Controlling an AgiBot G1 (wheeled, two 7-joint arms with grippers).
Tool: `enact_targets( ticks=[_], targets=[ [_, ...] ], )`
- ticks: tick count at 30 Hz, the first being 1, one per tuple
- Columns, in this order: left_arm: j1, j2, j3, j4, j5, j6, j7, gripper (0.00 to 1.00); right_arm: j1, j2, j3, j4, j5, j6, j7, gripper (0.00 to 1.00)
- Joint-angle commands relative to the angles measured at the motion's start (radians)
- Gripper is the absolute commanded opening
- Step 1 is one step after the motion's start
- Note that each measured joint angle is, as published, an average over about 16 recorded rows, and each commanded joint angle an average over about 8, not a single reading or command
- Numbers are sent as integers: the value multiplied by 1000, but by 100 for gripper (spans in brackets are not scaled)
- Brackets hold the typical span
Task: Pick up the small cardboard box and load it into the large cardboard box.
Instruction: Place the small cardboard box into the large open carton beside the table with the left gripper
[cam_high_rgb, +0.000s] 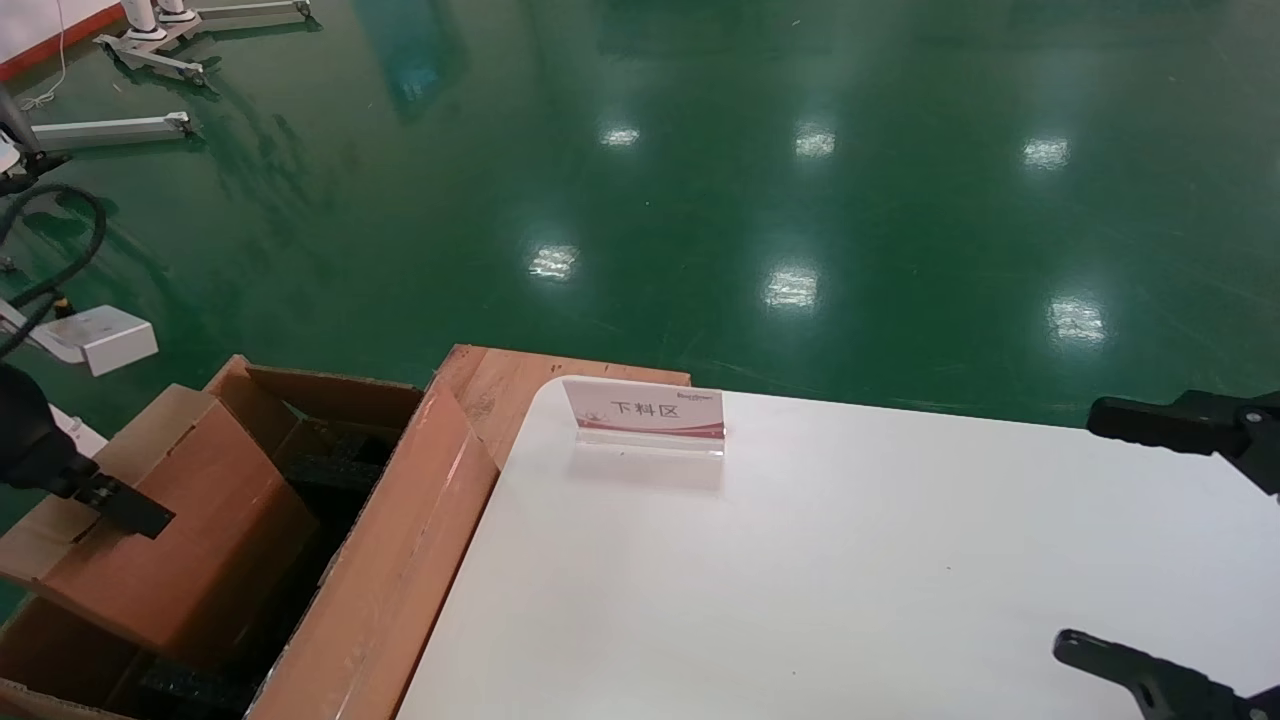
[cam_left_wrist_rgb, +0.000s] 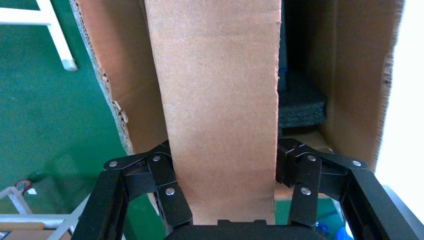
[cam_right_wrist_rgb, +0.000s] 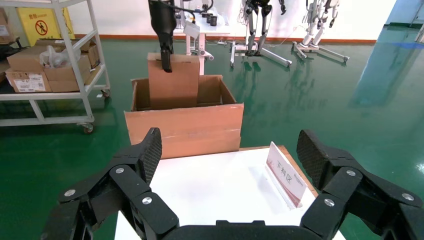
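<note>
Small cardboard box (cam_high_rgb: 180, 530) is sitting at lower left of the head frame, partly down inside the large cardboard box (cam_high_rgb: 400, 560), tilted, its top sticking up above the carton's rim. Left claw (cam_high_rgb: 120, 505) is gripping it at its upper left end; in the left wrist view the small cardboard box (cam_left_wrist_rgb: 220, 110) is filling the centre of the frame and the left claw (cam_left_wrist_rgb: 225, 192) is closing on it, one finger (cam_left_wrist_rgb: 172, 197) pressing each side face. Black foam (cam_left_wrist_rgb: 300, 105) is showing inside the carton past the box, and carton wall (cam_left_wrist_rgb: 355, 85) is rising at frame right. In the right wrist view the small cardboard box (cam_right_wrist_rgb: 172, 82) is standing up out of the large cardboard box (cam_right_wrist_rgb: 185, 127) at upper centre, with the left claw (cam_right_wrist_rgb: 166, 62) coming down onto its top edge. Right claw (cam_high_rgb: 1180, 550) is hanging at the right edge of the head frame over the white bench (cam_high_rgb: 850, 580), spread wide and holding nothing; the right wrist view is showing the same right claw (cam_right_wrist_rgb: 230, 155) with fingers (cam_right_wrist_rgb: 145, 155) far apart. A small sign stand (cam_high_rgb: 645, 415) with dark grey Chinese characters is sitting on the bench near its far edge, just beside the large carton. Green floor (cam_high_rgb: 700, 150) is filling the upper frame; a shelving cart (cam_right_wrist_rgb: 50, 70) with cartons is standing at upper left of the right wrist view.
</note>
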Motion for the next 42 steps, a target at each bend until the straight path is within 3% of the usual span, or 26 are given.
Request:
enact_targets(
  ticks=[1, 18, 42],
  targets=[
    [17, -4, 0, -1, 4, -21, -1, 0, 0, 0, 0, 0, 0, 0, 0, 100],
    [178, 27, 0, 109, 15, -132, 27, 0, 0, 0, -1, 0, 1, 0, -1, 100],
    [414, 68, -36, 274, -67, -217, 64, 0, 1, 1, -2, 0, 2, 1, -1, 100]
  ],
)
